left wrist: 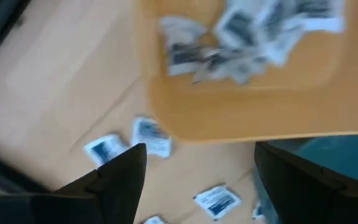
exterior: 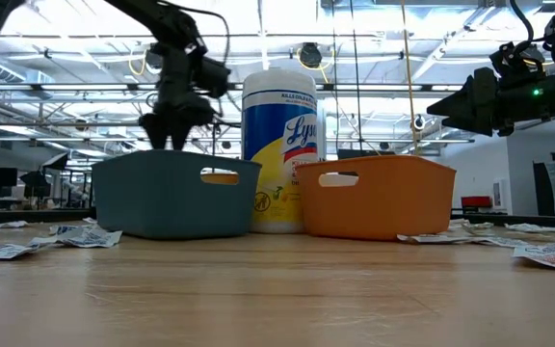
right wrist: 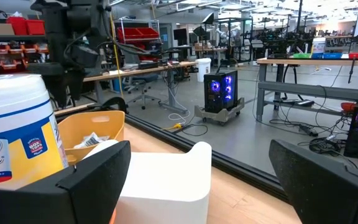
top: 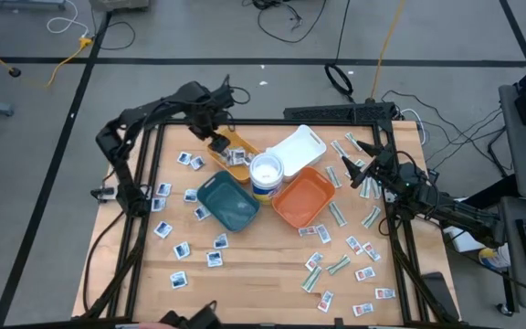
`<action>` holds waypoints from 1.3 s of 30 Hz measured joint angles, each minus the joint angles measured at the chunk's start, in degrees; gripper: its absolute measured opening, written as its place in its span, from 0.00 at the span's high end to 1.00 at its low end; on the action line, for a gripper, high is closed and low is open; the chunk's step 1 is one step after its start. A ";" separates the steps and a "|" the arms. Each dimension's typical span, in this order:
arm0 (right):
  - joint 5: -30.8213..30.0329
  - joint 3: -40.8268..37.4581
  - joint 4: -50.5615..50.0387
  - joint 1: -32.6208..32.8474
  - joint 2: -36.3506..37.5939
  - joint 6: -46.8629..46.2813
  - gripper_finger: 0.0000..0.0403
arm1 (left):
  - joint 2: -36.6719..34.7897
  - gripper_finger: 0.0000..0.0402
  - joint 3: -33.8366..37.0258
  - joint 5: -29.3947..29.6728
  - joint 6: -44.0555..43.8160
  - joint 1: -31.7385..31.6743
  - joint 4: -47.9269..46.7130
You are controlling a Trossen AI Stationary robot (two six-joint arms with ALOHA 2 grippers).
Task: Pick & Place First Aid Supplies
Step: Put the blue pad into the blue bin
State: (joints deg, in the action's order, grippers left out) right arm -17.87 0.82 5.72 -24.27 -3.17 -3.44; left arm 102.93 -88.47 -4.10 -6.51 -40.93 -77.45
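Note:
The first aid supplies are small flat packets. White ones with blue marks (top: 183, 249) lie on the table's left half. Green-white strips (top: 338, 265) and red-marked ones (top: 365, 274) lie on the right half. A heap of packets (left wrist: 247, 31) lies inside the yellow tray (top: 241, 146). My left gripper (left wrist: 197, 180) hangs open above that tray's left end, pointing down, with nothing between its fingers. In the low view the left gripper (exterior: 171, 130) shows above the teal tray. My right gripper (right wrist: 204, 186) waits open and level at the table's right, facing the trays.
In the middle of the table stand a teal tray (top: 228, 203), an orange tray (top: 304, 197), a white tray (top: 296, 146) and a white round tub of wipes (top: 266, 174). Black frame rails (top: 144, 183) run along both sides of the table.

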 joint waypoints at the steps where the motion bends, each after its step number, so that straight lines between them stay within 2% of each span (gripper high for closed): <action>1: 0.00 -0.01 0.00 -0.02 -0.01 0.00 0.06 | -1.01 0.27 1.68 0.59 -0.07 -0.78 0.83; 7: 0.01 -0.01 0.00 -0.01 -0.01 0.01 0.06 | -6.52 0.31 9.60 4.48 -3.33 -5.97 3.54; 15: 0.00 -0.01 0.00 -0.02 -0.01 0.02 0.06 | -10.60 0.34 15.15 4.83 -7.36 -13.02 4.10; 23: 0.01 0.00 0.00 0.00 0.00 0.02 0.06 | -10.75 0.34 21.53 4.75 -9.28 -14.19 9.48; 32: 0.01 0.00 0.00 -0.01 0.00 0.01 0.06 | -10.67 0.38 30.62 4.73 -10.60 -13.26 18.48; 39: -0.02 0.00 0.00 -0.02 -0.01 0.00 0.06 | -7.29 0.39 34.01 5.61 -12.15 -12.91 22.43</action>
State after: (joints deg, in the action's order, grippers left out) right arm -17.89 0.82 5.72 -24.29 -3.18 -3.44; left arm 95.64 -54.46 1.50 -18.66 -53.83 -55.01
